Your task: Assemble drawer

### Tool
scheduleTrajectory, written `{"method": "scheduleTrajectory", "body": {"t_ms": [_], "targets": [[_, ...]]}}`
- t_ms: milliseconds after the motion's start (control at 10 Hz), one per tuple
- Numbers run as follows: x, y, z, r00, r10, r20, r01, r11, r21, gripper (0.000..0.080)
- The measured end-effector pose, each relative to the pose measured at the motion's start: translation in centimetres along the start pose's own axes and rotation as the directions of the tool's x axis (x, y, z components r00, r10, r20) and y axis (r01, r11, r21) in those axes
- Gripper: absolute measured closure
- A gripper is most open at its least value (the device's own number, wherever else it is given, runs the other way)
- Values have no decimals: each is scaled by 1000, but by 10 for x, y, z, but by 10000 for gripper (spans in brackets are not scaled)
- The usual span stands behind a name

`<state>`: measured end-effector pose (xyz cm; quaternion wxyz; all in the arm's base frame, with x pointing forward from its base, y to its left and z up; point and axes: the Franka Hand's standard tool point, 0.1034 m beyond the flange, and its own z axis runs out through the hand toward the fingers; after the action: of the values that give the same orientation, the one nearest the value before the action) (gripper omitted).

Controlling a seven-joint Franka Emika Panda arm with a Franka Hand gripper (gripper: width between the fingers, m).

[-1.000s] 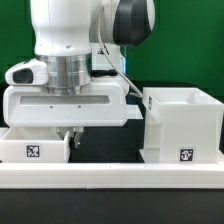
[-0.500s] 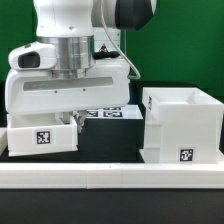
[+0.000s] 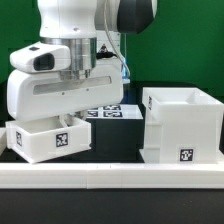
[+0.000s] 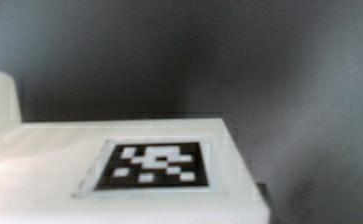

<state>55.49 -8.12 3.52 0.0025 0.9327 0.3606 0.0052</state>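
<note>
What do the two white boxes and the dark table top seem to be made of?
The larger box is probably plastic with a matte white finish: its walls are smooth and even, with no grain. The smaller box has the same look, so it is likely the same plastic. The table top is dark and matte; its material cannot be told.

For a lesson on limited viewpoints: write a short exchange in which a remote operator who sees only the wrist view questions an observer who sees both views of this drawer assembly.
Operator: What carries this tag?
Observer: A small white box, open-topped and slightly tilted, below the arm at the exterior view's left.
Operator: Where is the other drawer part?
Observer: A larger white box stands at the exterior view's right, apart from the small one.
</note>
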Motion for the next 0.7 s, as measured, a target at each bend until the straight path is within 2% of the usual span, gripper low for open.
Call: {"method": "scheduleTrajectory", "body": {"t_ms": [100, 200, 400, 600, 700], "targets": [[3, -5, 1, 997, -83, -6, 82, 996, -15, 758], [3, -11, 2, 991, -131, -9, 131, 991, -18, 758], [0, -8, 3, 970, -244, -2, 244, 970, -18, 758], [-2, -7, 4, 929, -369, 9, 369, 929, -19, 758], [-4, -9, 5, 864, -503, 25, 504, 864, -23, 758]]}}
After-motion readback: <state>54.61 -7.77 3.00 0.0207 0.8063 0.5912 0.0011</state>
